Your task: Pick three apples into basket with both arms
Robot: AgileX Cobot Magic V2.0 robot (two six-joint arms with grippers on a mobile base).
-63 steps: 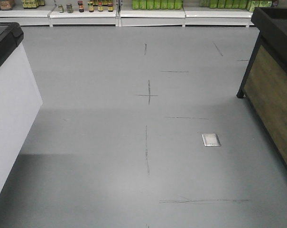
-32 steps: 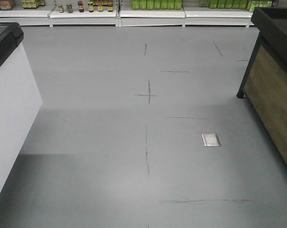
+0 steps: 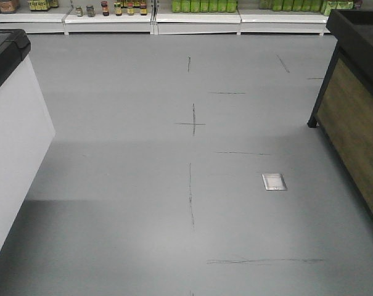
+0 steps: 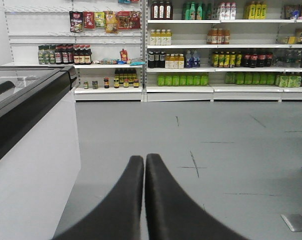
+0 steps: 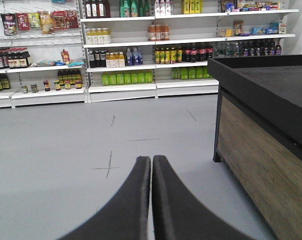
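Observation:
No apples and no basket show in any view. My left gripper (image 4: pixel 144 158) is shut, its two black fingers pressed together with nothing between them, pointing out over grey floor. My right gripper (image 5: pixel 151 159) is shut in the same way and holds nothing, also above the floor. Neither arm appears in the front view, which shows only floor and furniture.
A white chest freezer with a black rim (image 3: pixel 7 117) (image 4: pixel 26 145) stands on the left. A black-topped, wood-sided display stand (image 3: pixel 359 105) (image 5: pixel 270 125) stands on the right. Stocked store shelves (image 3: pixel 192 15) (image 4: pixel 210 55) (image 5: pixel 126 50) line the far wall. A metal floor plate (image 3: pixel 274 181) lies in the grey floor.
The floor marks have stayed in place in the front view, so the base has not moved. Nothing differs.

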